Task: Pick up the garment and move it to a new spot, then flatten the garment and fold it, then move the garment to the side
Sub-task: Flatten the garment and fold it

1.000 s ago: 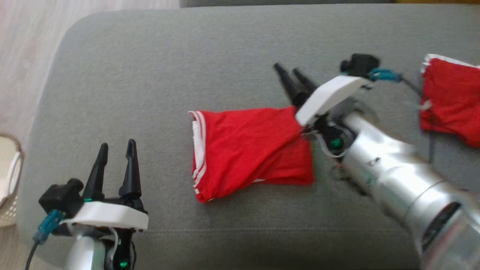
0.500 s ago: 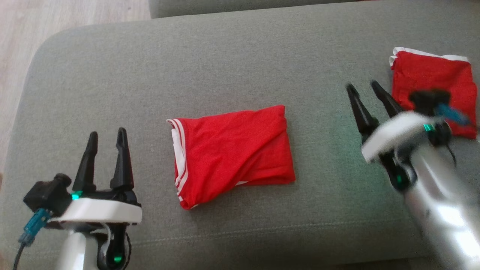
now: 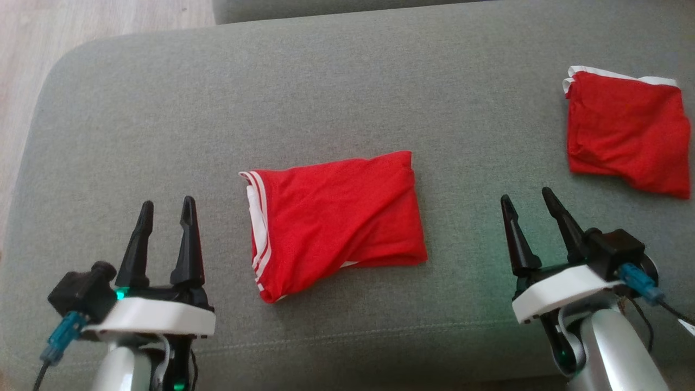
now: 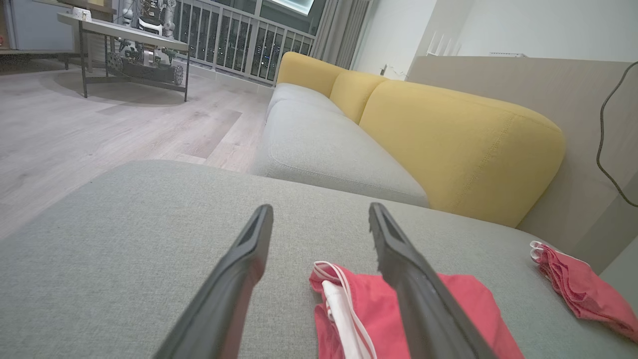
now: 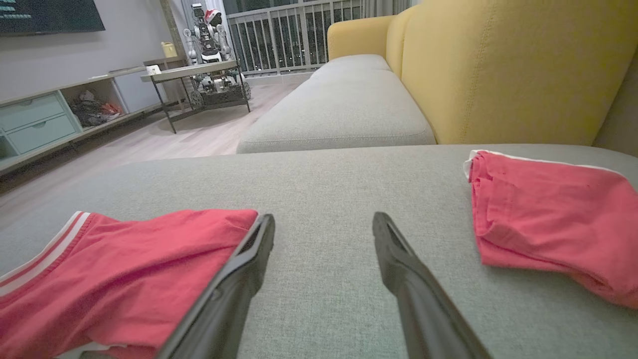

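Seating here is one grey cushion (image 3: 326,81), its left edge rounded, with much bare room on its left and far parts. Red garments are two. The folded garment (image 3: 336,217), white-striped, lies in the middle, and the second red garment (image 3: 624,136) lies far right, well apart. Grippers are two, near the front edge: left gripper (image 3: 167,202) and right gripper (image 3: 525,194), fingers spread, holding nothing, one on each side of the folded garment.
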Tool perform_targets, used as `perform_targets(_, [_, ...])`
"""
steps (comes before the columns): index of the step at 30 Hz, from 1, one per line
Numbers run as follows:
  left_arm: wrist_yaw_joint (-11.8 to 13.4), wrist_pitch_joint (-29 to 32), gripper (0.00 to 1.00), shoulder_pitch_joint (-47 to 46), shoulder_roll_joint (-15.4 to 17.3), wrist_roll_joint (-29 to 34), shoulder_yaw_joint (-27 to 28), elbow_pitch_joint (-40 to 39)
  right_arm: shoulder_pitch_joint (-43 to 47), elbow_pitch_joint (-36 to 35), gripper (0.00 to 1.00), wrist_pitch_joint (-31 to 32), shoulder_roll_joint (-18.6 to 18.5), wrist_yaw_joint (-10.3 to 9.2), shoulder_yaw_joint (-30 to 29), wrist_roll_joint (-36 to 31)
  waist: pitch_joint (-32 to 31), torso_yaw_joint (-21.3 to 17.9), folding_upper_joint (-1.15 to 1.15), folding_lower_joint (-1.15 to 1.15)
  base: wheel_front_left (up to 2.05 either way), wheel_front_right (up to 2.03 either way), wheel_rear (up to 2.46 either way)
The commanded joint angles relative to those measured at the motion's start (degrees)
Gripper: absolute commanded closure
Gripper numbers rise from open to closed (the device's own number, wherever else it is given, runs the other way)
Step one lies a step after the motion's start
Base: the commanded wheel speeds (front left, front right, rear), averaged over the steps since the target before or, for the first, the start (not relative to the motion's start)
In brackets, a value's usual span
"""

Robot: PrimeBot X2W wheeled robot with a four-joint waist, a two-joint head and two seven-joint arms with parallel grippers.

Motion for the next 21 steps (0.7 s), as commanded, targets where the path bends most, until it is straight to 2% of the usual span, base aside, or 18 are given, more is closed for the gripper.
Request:
perform_targets(1, [0.3, -0.7, 0.00, -1.8, 0.4, 0.4, 1.4, -1.7, -0.6, -2.7, 0.00, -0.5, 0.5, -0.01, 1.4, -0.2, 0.1, 0.2, 0.00, 0.00, 0.00, 0.00, 0.00])
perform_targets(12, [0.0, -0.7, 0.00, -2.5, 0.4, 0.5, 0.3, -0.7, -1.7, -1.6, 0.00, -0.5, 0.6, -0.01, 5.9, 0.5, 1.3, 1.8, 0.00, 0.00, 0.00, 0.00, 0.00])
perform_targets(21, [-0.4, -0.7, 0.00, -3.7, 0.4, 0.6, -0.9, 0.4, -6.0, 5.9, 0.00, -0.5, 0.6, -0.01, 13.1, -0.8, 3.5, 4.6, 0.00, 0.00, 0.00, 0.00, 0.00])
